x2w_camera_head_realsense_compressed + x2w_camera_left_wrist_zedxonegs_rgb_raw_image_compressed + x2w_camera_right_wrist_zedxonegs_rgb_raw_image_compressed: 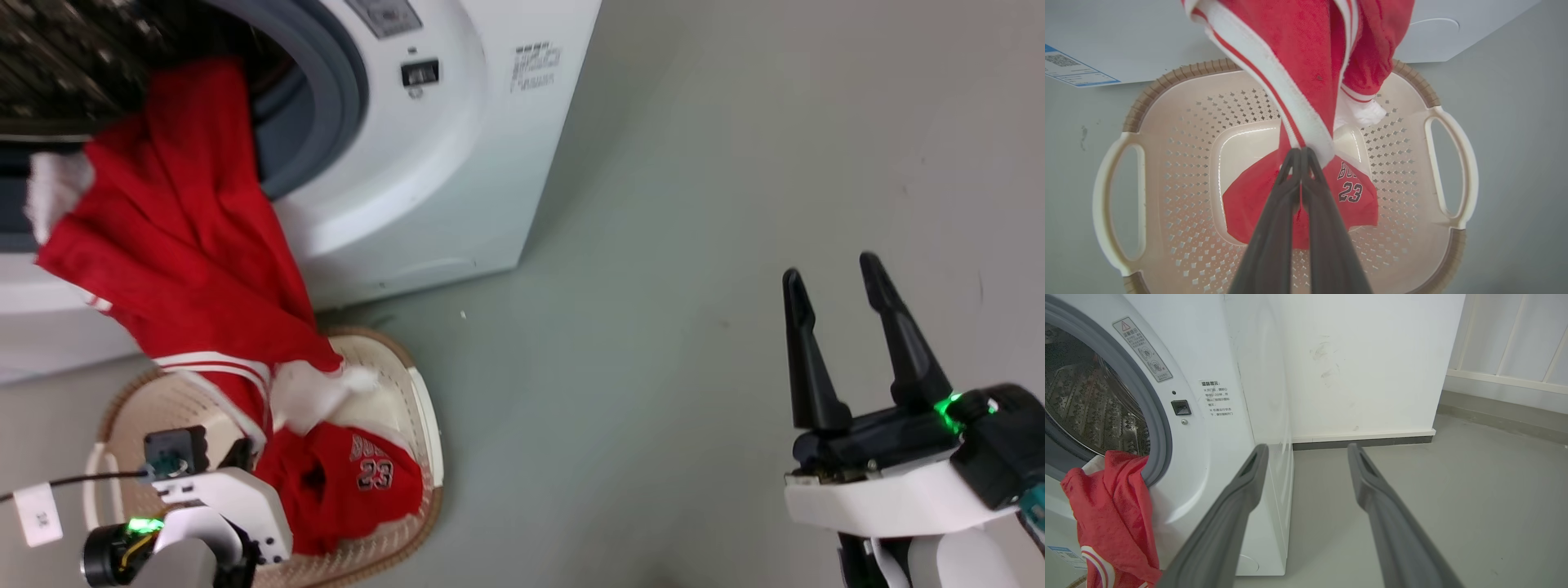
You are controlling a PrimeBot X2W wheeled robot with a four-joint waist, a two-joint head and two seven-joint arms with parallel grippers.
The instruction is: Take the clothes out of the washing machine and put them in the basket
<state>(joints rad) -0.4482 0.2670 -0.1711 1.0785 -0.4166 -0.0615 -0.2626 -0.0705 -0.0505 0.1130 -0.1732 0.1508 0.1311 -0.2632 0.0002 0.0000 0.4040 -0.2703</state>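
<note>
Red white-trimmed fabric clothes trail from the large white front-loading washing machine, upper left of your head view, into the cream perforated plastic basket below. Your left gripper pinches the trimmed fabric over the basket; your right gripper, lower right, stands spread above the grey floor.

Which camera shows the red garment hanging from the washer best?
The head view: the red garment runs whole from the washing machine drum down into the basket. The left wrist view shows its lower end, pinched in the left hand. The right wrist view shows its upper part draped over the seal.
</note>
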